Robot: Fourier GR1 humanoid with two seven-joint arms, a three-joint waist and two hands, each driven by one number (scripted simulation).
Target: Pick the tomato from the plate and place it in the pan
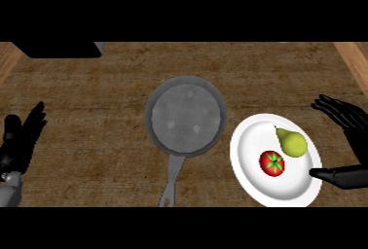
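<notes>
Tomato [272, 163] lies on the white plate [253, 141], in its lower middle part, with the green star on top, and a yellow-green pear [292, 143] is just beside it, up and to the right. My right hand [345, 146] is at the right rim of the plate; its fingers [332, 108] are spread and straight above the rim and the thumb [327, 173] reaches over the lower rim, so the hand is open and holds nothing. I judge it is placed so because the tomato is well to the left of the hand, and I must close on it without pushing the pear. The grey pan [183, 117] waits on the surface [86, 121] just left of the plate, its handle toward me. My left hand [20, 141] rests open at the left edge, fingers up.
</notes>
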